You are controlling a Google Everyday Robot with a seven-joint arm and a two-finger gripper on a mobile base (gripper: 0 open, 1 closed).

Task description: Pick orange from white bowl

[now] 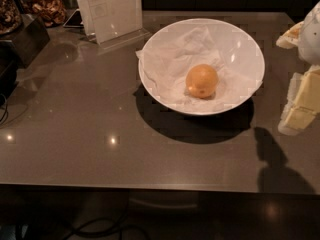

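The orange (202,81) is small, round and yellow-orange. It lies on crumpled white paper a little below the middle of the white bowl (165,31). The bowl is wide, shallow and glossy, and stands on the grey-brown countertop right of centre. My gripper (283,83) comes in at the right edge, to the right of the bowl and above the counter. Its two pale yellow-white fingers are spread apart, one at the upper right (289,36) and one lower (301,103). It is open and holds nothing. It is apart from the orange.
A clear acrylic sign holder (111,11) stands behind the bowl to the left. Dark containers with dried snacks (46,8) and a dark box (25,39) sit at the far left. The counter's front edge (150,186) runs across the bottom, with cables below.
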